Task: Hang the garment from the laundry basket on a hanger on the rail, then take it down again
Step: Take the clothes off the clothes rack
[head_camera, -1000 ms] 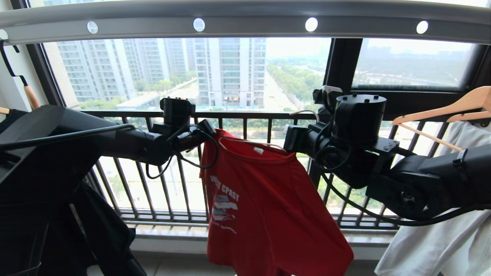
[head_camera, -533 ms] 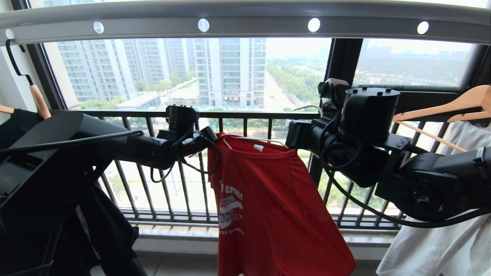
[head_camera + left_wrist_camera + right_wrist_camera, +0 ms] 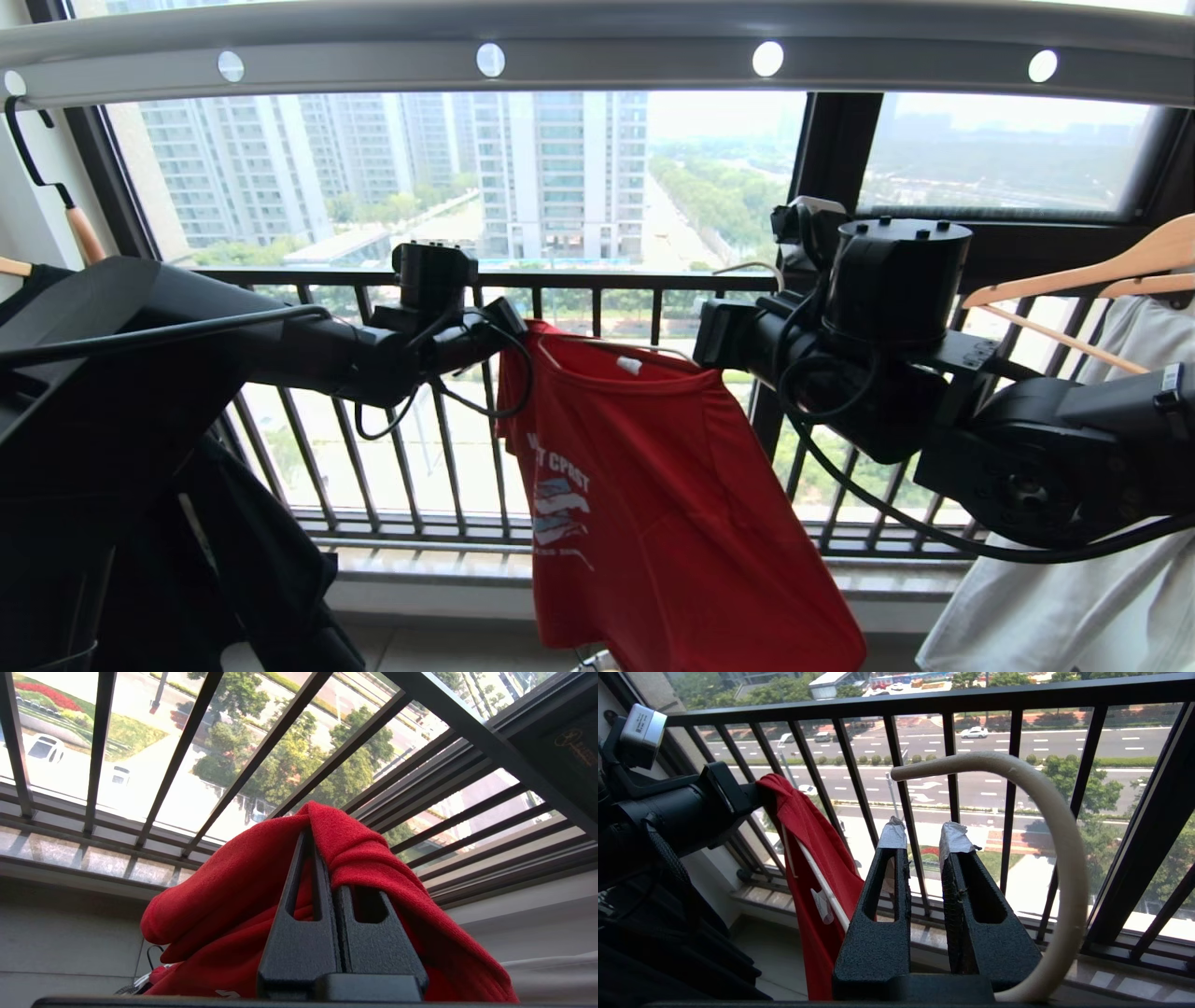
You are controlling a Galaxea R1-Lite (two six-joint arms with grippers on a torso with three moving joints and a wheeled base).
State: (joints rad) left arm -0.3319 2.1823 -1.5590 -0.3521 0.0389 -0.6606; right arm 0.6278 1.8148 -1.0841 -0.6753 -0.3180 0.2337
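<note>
The garment [image 3: 653, 485], a red T-shirt with white lettering, hangs in the air between my two arms, below the rail [image 3: 597, 56]. The thin white hanger [image 3: 607, 343] runs through its neckline. My left gripper [image 3: 509, 322] is shut on the shirt's shoulder, and red cloth [image 3: 224, 896] drapes over its fingers [image 3: 320, 854]. My right gripper [image 3: 709, 336] holds the hanger at its neck. Its taped jaws [image 3: 922, 835] stand a narrow gap apart. The hook [image 3: 1064, 858] curls free beside them, off the rail. The laundry basket is out of view.
A wooden hanger [image 3: 1074, 280] carrying a white T-shirt [image 3: 1055, 579] hangs at the right. At the left hang a black T-shirt [image 3: 233, 560] and another wooden hanger [image 3: 79, 233]. The dark barred window railing [image 3: 597, 280] stands just behind the shirt.
The view has swayed slightly and the hanging shirt has swung a little. Both grips are unchanged.
</note>
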